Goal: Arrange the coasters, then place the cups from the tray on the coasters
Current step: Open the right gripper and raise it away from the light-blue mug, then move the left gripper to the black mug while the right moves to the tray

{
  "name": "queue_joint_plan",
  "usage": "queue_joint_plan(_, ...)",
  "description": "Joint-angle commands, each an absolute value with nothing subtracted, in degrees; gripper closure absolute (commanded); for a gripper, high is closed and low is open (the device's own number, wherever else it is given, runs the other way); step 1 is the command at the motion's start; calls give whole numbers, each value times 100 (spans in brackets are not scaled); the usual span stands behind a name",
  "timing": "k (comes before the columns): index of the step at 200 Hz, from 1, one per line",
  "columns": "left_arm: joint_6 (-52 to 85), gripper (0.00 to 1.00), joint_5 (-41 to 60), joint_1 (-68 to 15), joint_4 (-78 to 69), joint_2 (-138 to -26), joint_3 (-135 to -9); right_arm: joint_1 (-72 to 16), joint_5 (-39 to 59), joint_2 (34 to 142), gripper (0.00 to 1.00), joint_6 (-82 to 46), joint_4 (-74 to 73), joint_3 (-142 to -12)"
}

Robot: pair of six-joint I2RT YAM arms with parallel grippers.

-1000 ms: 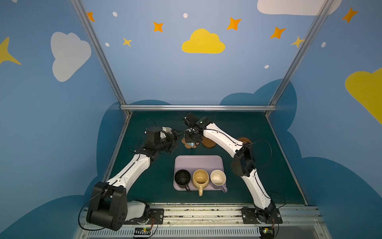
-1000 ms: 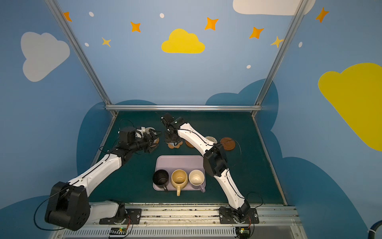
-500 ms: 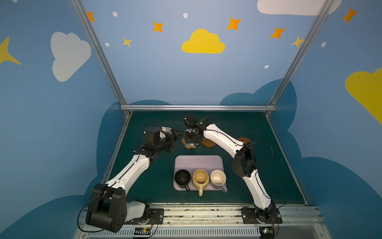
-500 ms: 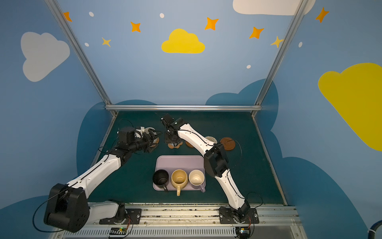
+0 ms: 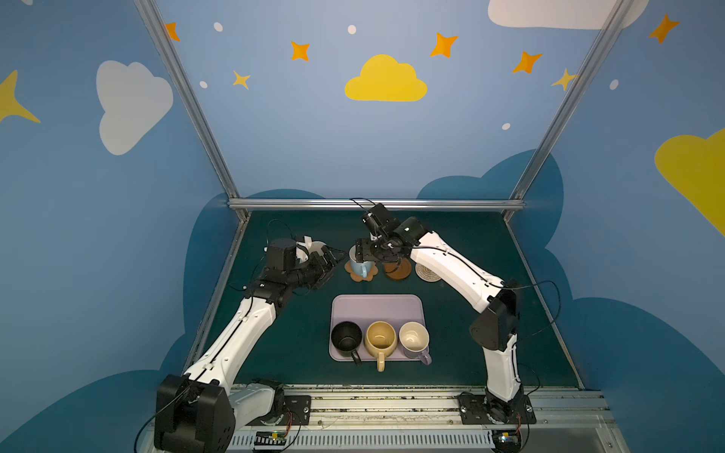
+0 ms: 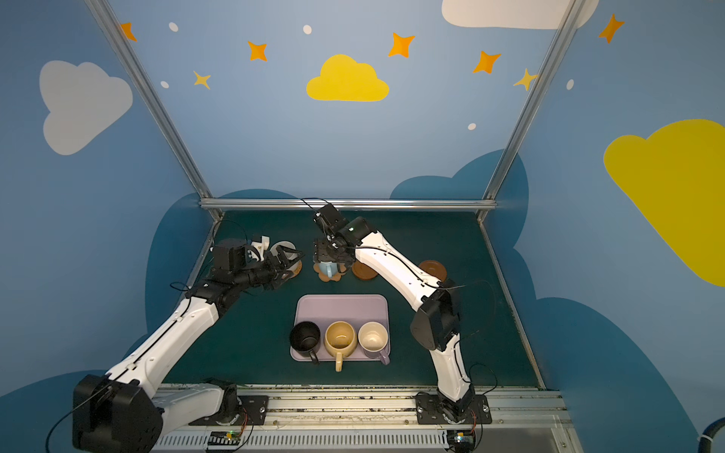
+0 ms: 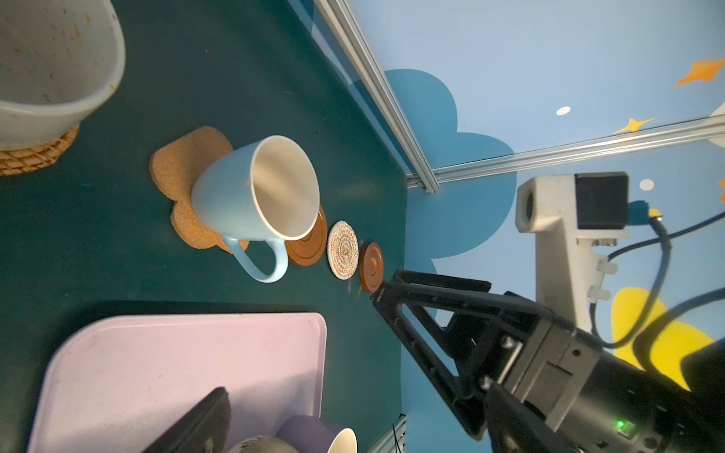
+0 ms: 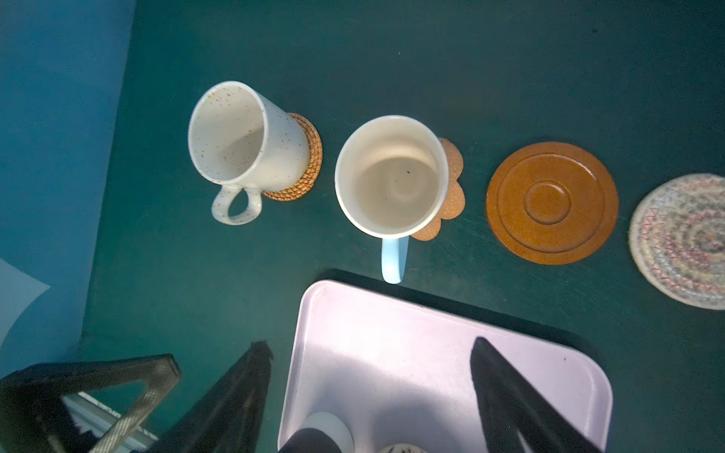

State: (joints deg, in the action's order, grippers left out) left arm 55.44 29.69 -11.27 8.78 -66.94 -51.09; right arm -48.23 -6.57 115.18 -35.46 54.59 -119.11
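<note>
The light blue cup (image 8: 392, 176) stands upright on the tan flower-shaped coaster (image 8: 451, 196), handle toward the tray (image 8: 431, 353). My right gripper (image 5: 361, 257) hovers just over it, open, and its fingers (image 8: 251, 376) touch nothing. The cream speckled cup (image 8: 243, 149) sits on the tan woven coaster (image 8: 310, 157). My left gripper (image 5: 336, 255) is open and empty beside that cup. A brown disc (image 8: 551, 202), the pale woven coaster (image 8: 682, 239) and a second brown disc (image 6: 431, 270) lie bare. Black (image 5: 346, 339), mustard (image 5: 380, 339) and lilac (image 5: 414, 339) cups stand on the tray's near edge.
The coasters run in one row across the green table (image 5: 463, 353) behind the tray. A metal rail (image 5: 376, 204) marks the back edge, and blue walls close in both sides. The right arm's elbow (image 5: 496, 325) stands to the right of the tray.
My right gripper has opened and let go of the light blue cup, which now stands on the flower-shaped coaster. The left arm has hardly moved.
</note>
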Motion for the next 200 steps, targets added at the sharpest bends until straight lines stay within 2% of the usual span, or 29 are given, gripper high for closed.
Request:
queue_joint_plan(1,5032,0,3013,-1099,1587,-6537,-5413,-4863,-868,11120,20,-3377,5340,-11677)
queue_joint_plan(35,4669,0,2975,-1148,2381,-6350,-5714,-4907,-944,10394,19,-3052,4945,-10975)
queue_joint_plan(65,4229,0,2785,-1422,3222,-6284,-6016,-4914,-887,9454,19,-2764,3943,-9772)
queue_joint_plan(98,3708,0,1858,-2014,4455,-6388,-6472,-4887,-685,8407,14,-2620,2878,-8390)
queue_joint_plan(145,3676,0,1466,-2563,5012,-6372,-6384,-4887,-231,8043,13,-2063,3682,-8215)
queue_joint_plan(200,3755,0,917,-3163,5581,-6442,-5917,-4920,252,7670,14,-2124,3725,-7512)
